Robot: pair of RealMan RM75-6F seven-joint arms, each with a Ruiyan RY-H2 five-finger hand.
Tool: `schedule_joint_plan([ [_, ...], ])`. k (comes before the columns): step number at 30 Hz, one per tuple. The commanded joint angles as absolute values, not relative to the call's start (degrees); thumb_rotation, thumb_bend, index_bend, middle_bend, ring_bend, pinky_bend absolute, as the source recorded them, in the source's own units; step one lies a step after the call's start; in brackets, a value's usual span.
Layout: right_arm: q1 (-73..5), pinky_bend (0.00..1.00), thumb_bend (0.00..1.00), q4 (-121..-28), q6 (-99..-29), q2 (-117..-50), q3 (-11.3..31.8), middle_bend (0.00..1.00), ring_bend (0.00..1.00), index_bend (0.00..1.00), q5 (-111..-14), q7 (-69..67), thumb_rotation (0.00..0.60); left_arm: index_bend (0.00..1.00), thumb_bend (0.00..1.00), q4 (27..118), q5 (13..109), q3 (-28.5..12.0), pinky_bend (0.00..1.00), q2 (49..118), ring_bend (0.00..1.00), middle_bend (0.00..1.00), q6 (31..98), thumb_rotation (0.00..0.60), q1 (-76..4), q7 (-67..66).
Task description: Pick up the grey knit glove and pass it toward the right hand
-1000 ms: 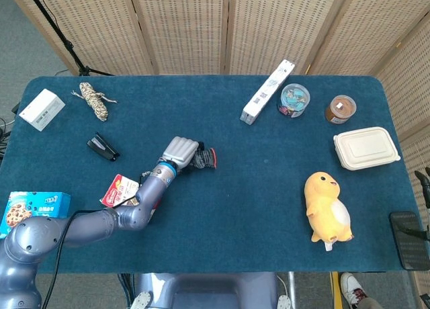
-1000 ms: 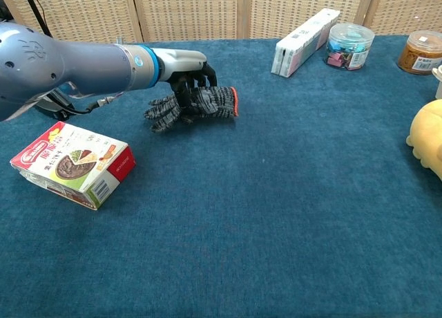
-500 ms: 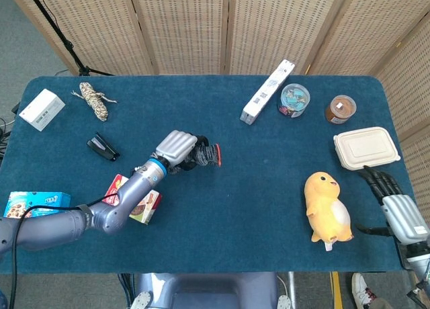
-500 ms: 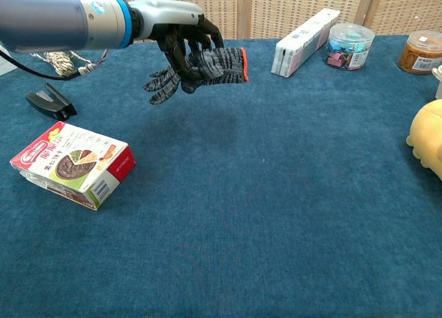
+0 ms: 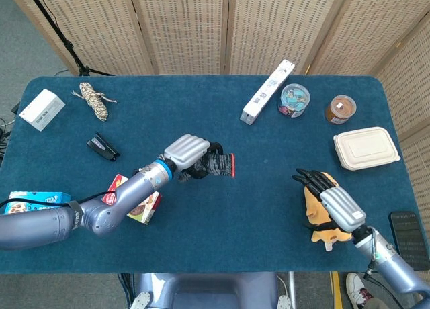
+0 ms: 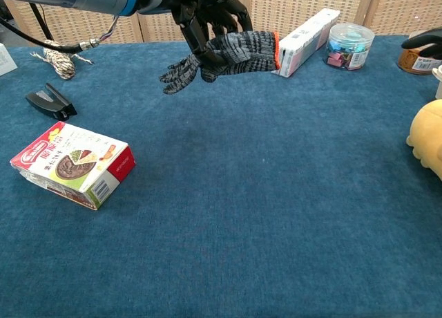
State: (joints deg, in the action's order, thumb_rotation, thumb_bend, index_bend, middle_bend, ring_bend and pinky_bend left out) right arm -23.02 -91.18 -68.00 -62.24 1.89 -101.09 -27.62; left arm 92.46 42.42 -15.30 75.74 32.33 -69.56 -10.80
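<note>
The grey knit glove (image 5: 219,164) with an orange cuff hangs in the air above the table's middle, gripped by my left hand (image 5: 187,153). In the chest view the glove (image 6: 231,50) droops from the dark fingers of that hand (image 6: 207,10), its cuff pointing right. My right hand (image 5: 330,201) hovers over the yellow plush toy (image 5: 316,200) at the right, fingers spread and holding nothing. The chest view shows only a dark fingertip of the right hand (image 6: 424,40) at the right edge.
A snack box (image 6: 72,164) lies at the left front, with a black stapler (image 6: 50,101) behind it. A long white box (image 5: 268,91), a clear tub (image 5: 294,99), a brown jar (image 5: 340,108) and a lidded food container (image 5: 365,148) stand at the back right. A blue box (image 5: 35,201) sits far left.
My left hand has lifted the glove off the table and carried it rightward. My right hand has come in from the right edge to hover over the plush toy.
</note>
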Motion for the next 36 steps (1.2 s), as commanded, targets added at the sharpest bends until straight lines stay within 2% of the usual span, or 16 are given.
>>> schedule_joint_plan([
  [1,-24.1,0.0,0.27,-92.4,-68.0,-63.8,2.3,0.0,0.0,0.07,-100.7,-25.5,0.6,0.31,0.34,94.4,40.0,-14.1,0.41,75.5,0.33,0.41,33.9,0.6,-71.4,-12.2],
  [17,-27.8,0.0,0.27,-91.4,-65.8,-69.3,2.2,0.01,0.0,0.08,-98.7,-21.7,0.6,0.31,0.35,98.1,37.3,-12.8,0.41,75.5,0.33,0.41,38.9,0.6,-74.0,-13.8],
  [32,-29.3,0.0,0.27,-92.2,-65.3,-73.2,2.5,0.01,0.0,0.08,-95.8,-17.1,0.6,0.31,0.35,96.3,37.7,-13.1,0.41,78.4,0.33,0.41,38.9,0.6,-74.2,-11.0],
  [36,-29.3,0.0,0.3,-93.4,-64.8,-73.9,2.8,0.01,0.0,0.08,-93.8,-14.5,0.6,0.31,0.35,95.8,37.9,-12.9,0.41,79.0,0.33,0.41,38.5,0.6,-74.3,-10.6],
])
